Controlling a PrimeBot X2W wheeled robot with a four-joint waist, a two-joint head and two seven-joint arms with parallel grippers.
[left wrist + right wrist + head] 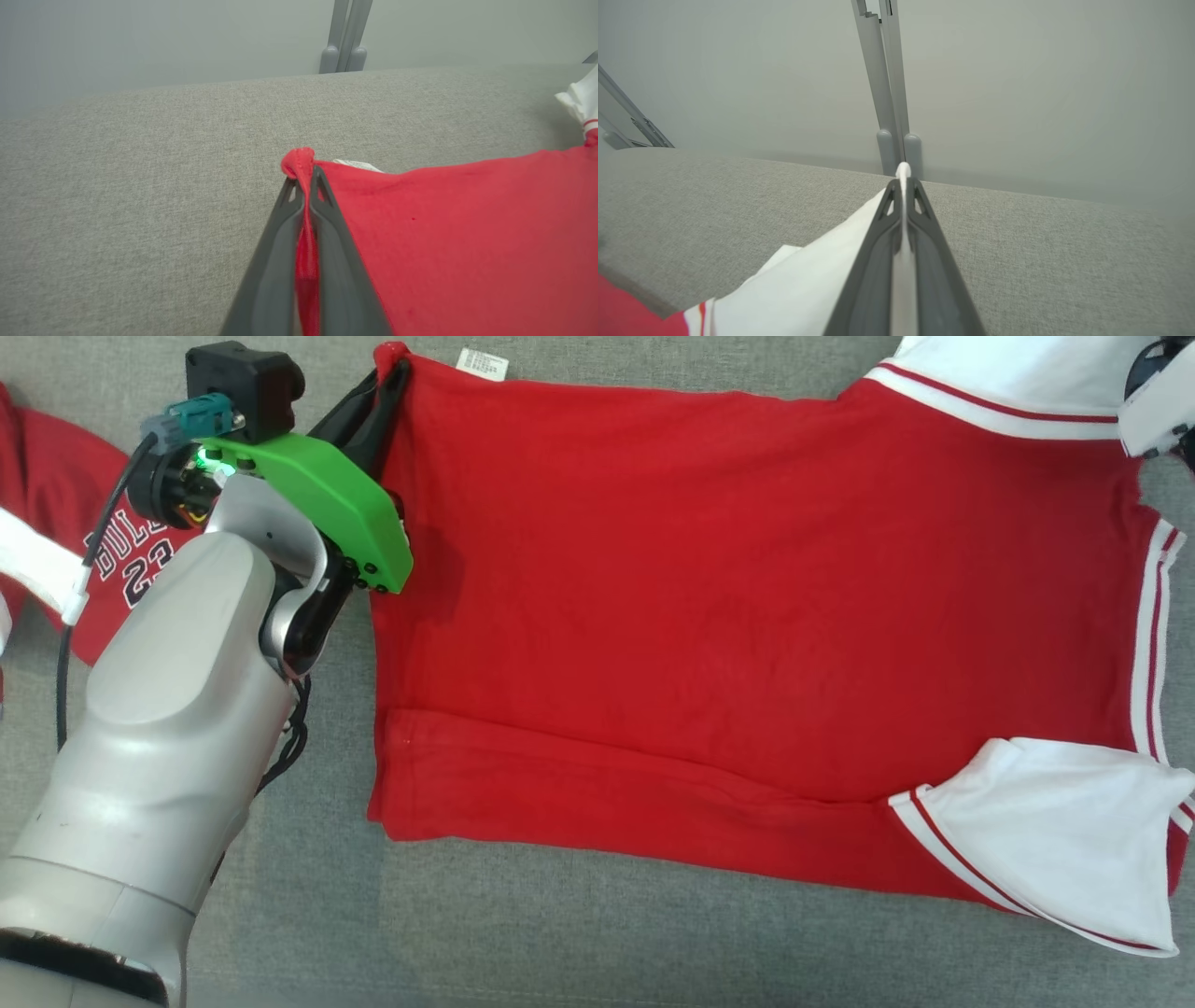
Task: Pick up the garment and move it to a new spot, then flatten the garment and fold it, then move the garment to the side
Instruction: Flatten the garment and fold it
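On the grey fabric surface [579,943] before us the garment [747,597] lies spread out: a red shirt with white sleeves, its hem toward our left and its shoulders toward our right. Our left gripper [306,179] is clamped on the far hem corner. In the left wrist view a ridge of red cloth runs between the two dark fingers and bunches into a small knob just past their tips. A white label [484,364] lies at the shirt's far edge, just beside that corner. Our right gripper [903,186] is clenched on the far white sleeve [817,280], and a thin fold of white cloth stands between its fingers and pokes out above the tips. The near sleeve [1055,831] lies flat at the near right corner (red-and-white striped trim borders it where it meets the body). A long crease runs across the red cloth close to its near edge. At our far left a second red garment [56,532] with white lettering lies apart from the shirt, partly hidden behind our left forearm [177,728]. Beyond the surface's far edge, grey posts [887,93] stand against a pale wall [140,46].
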